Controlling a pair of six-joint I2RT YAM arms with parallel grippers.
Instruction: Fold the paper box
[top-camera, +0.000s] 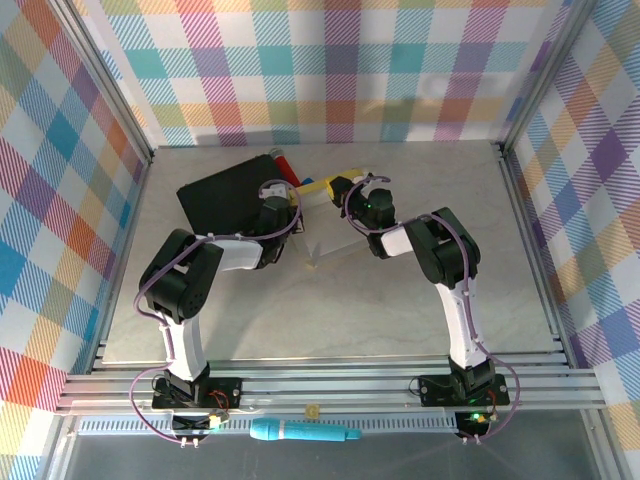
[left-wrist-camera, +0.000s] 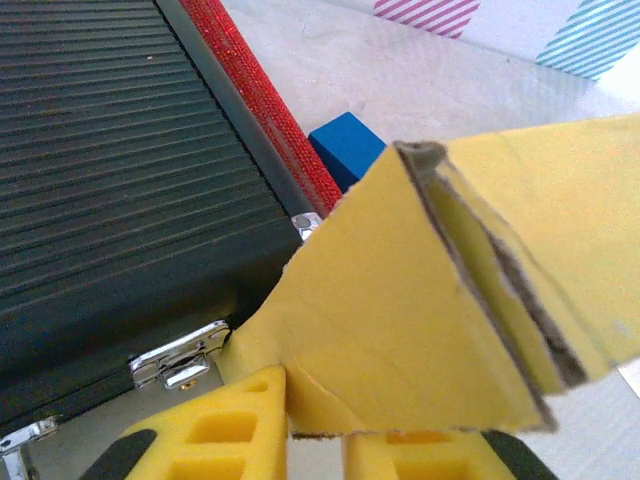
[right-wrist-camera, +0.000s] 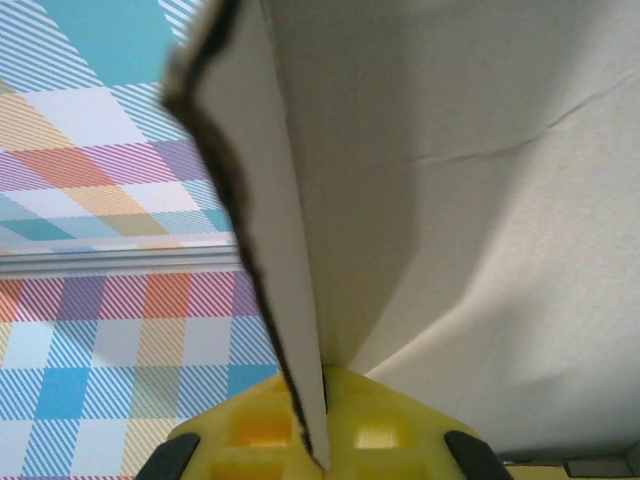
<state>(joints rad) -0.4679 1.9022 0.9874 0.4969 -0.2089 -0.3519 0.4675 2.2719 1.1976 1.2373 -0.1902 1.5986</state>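
The paper box (top-camera: 335, 228) rests on the table with both grippers at its far edge, right of the black case (top-camera: 225, 195). Its yellow face (left-wrist-camera: 400, 300) fills the left wrist view, folded into a wedge with layered edges. My left gripper (left-wrist-camera: 315, 420) has its yellow fingers a narrow gap apart. The flap's lower edge sits in that gap, against the left finger (left-wrist-camera: 220, 425) and over the right one. My right gripper (right-wrist-camera: 322, 390) is shut on a thin edge of the box, whose pale reverse (right-wrist-camera: 450, 200) rises above it. From above, the left gripper (top-camera: 285, 203) and right gripper (top-camera: 349, 196) meet at the box.
The black case (left-wrist-camera: 110, 180) with metal latches lies just left of the box. A red glittery cylinder (left-wrist-camera: 270, 120) and a blue block (left-wrist-camera: 350, 145) lie by its right side, toward the back. A teal pen-like object (top-camera: 305, 432) rests by the front rail. Checkered walls enclose the table.
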